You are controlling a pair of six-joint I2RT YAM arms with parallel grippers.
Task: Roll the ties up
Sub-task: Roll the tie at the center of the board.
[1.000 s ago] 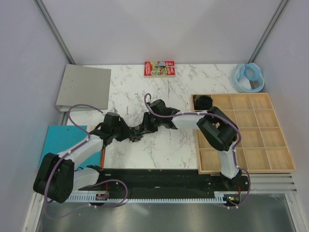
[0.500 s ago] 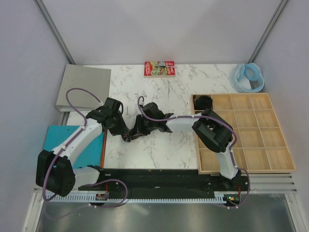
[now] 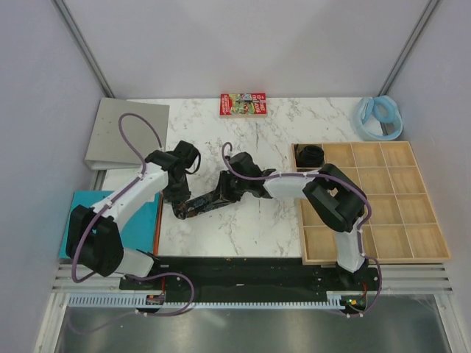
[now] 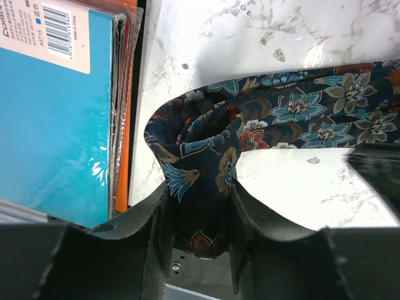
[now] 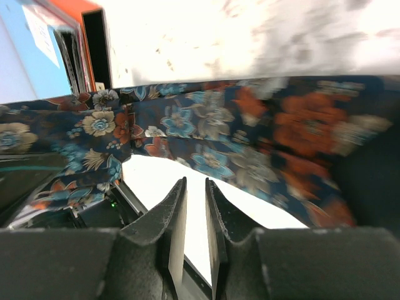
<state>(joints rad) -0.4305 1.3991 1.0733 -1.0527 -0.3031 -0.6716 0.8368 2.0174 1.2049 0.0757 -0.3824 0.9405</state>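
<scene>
Currently: teal folder (image 4: 56, 125) at worktop (image 3: 243, 228) edge; left claw (image 4: 199, 206) clenched on bunched end of floral necktie (image 4: 300, 119); strip runs across the marble to right claw (image 5: 194, 187), nearly closed, grip cannot be told. Step, judged: starting the coil. Next calls for winding the end, strip kept taut.

the tie (image 4: 300, 119) is smooth printed cloth, the table (image 4: 281, 31) glossy, white and marble-veined.

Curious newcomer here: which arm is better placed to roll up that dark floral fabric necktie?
Likely left: left gripper clamps the dark floral fabric necktie at its curled end; right gripper sits farther along.
</scene>
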